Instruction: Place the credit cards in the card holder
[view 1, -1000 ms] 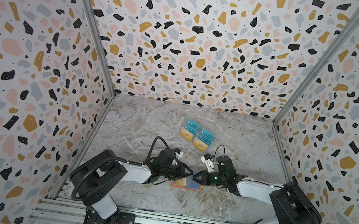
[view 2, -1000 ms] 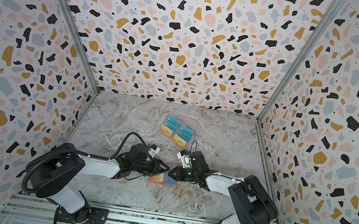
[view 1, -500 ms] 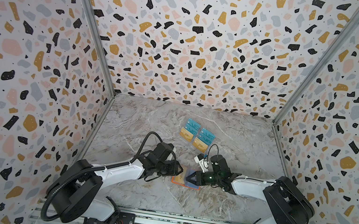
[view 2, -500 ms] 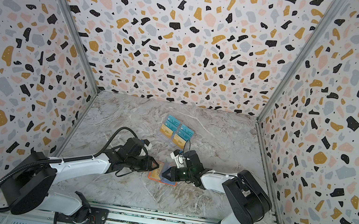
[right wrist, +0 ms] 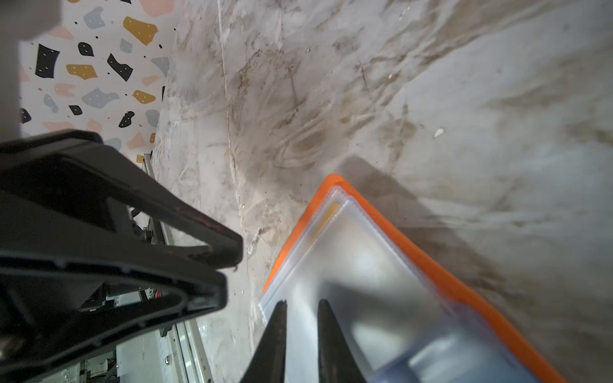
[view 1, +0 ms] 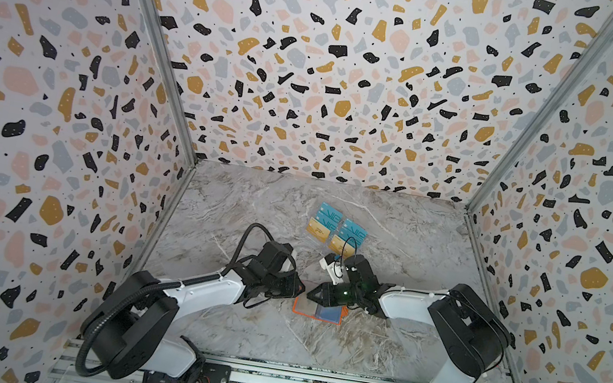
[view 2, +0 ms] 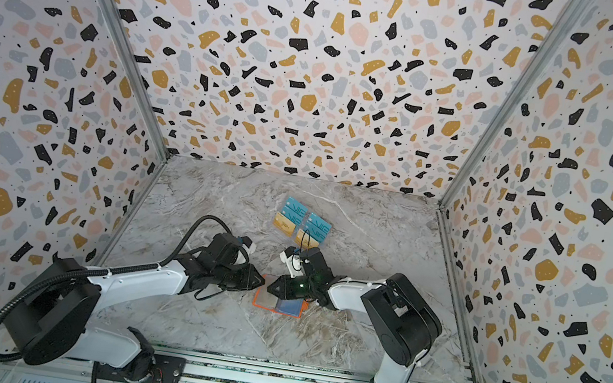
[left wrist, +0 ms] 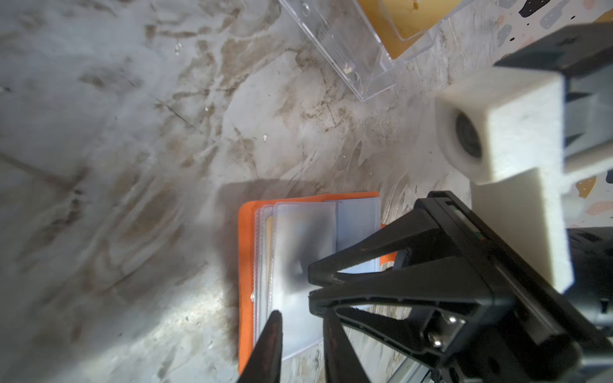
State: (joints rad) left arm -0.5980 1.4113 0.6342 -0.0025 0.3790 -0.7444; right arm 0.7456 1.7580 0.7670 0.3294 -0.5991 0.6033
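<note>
- Card holder [left wrist: 246,272]: orange, lying open and flat on the marble table [view 1: 251,208], toward the front edge. Both gripper tips sit at its far side in both top views.
- Sleeves [left wrist: 298,232]: clear plastic pages fanned over the holder's left half. A blue panel [view 1: 330,314] shows on the right half.
- Tan strip [right wrist: 326,215]: a narrow edge showing under the top sleeves. Too little shows to say what it is.
- Credit cards [view 1: 318,230]: two tan-gold fronts in view, side by side in the clear rack [left wrist: 348,59]. They are toward the back of the table, well apart from the holder.
- Teal cards [view 1: 330,213]: marked VIP, directly behind the tan-gold ones.
- Left gripper [view 1: 300,287]: low at the holder's left far corner. Its fingers [left wrist: 272,345] stand a narrow gap apart, with nothing seen caught between them.
- Right gripper [view 1: 309,293]: tip down on the top sleeve, just beside the left gripper. Its fingers [right wrist: 277,341] are almost together, leaving only a slim slit. Whether they pinch the sleeve cannot be told.
</note>
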